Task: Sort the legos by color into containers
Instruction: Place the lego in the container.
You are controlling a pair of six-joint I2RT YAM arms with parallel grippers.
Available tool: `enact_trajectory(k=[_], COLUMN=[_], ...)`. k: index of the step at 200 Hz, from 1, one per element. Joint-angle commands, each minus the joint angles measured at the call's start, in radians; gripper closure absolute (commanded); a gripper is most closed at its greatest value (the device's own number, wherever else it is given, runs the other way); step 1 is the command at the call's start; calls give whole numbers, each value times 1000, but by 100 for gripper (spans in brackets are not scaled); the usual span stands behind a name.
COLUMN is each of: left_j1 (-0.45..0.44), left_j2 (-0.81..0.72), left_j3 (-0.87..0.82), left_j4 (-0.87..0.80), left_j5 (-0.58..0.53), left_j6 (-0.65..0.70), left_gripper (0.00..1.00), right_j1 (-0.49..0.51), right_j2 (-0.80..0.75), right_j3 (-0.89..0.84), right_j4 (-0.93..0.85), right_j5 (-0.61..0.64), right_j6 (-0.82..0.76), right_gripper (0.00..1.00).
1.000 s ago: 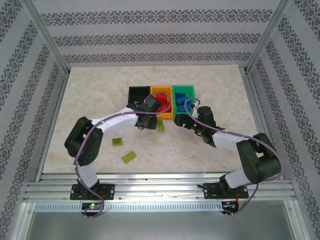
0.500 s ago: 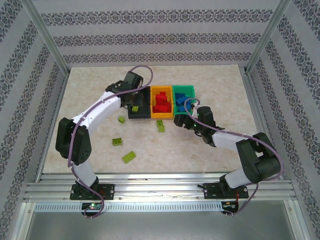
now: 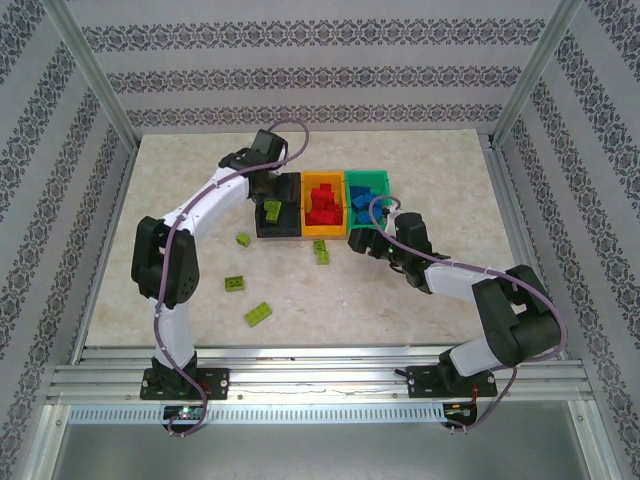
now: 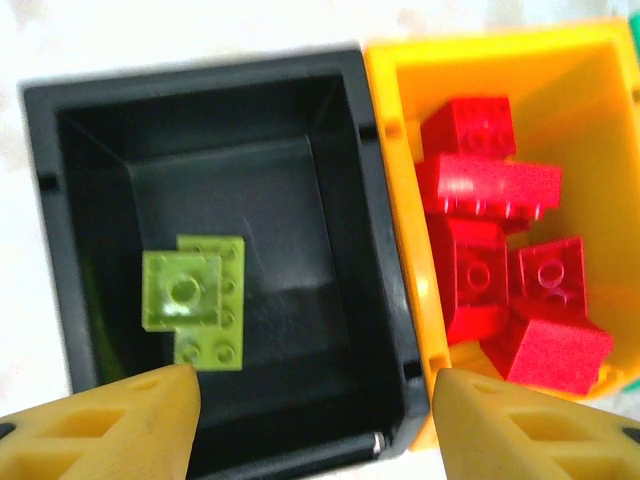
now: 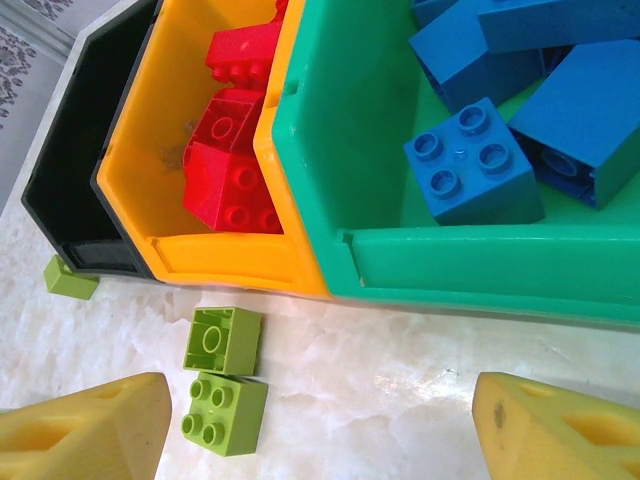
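My left gripper (image 4: 315, 425) hangs open over the black bin (image 4: 200, 80), its yellow fingers (image 4: 110, 420) holding nothing. Two lime legos (image 4: 195, 295) lie overlapping on that bin's floor, the upper one blurred. The orange bin (image 4: 400, 200) next to it holds several red legos (image 4: 500, 260). From above, the left gripper (image 3: 268, 190) is at the black bin (image 3: 285, 225). My right gripper (image 5: 320, 430) stands open above the table in front of the green bin (image 5: 480, 270), which holds blue legos (image 5: 475, 165). Two lime legos (image 5: 222, 340) lie near its left finger.
More lime legos lie loose on the table (image 3: 180, 200): one (image 3: 243, 239) near the black bin's front corner, one (image 3: 235, 283) and one (image 3: 258, 314) further forward on the left. The three bins stand side by side mid-table, between aluminium frame posts (image 3: 90, 80).
The left arm swung from in front of the orange bin to over the black bin with a lime lego. Its gripper then opened and the lego dropped into the black bin. The right arm stayed still.
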Motion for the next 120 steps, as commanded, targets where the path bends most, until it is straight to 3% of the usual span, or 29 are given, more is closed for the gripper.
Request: enact_trajectory(k=[1, 61, 120], left_j1=[-21, -119, -257], left_j2=[-70, -236, -217], left_j3=[-104, -390, -463], left_j4=[65, 253, 301], left_j5=[76, 136, 108], left_j6=[-36, -31, -84], left_gripper=[37, 39, 38], right_j1=[-7, -4, 3], right_j2=[7, 27, 23], right_j3=[10, 16, 17], right_j4=[21, 32, 27], right_j5=[-15, -32, -28], right_j6=[10, 20, 16], right_gripper=[21, 21, 21])
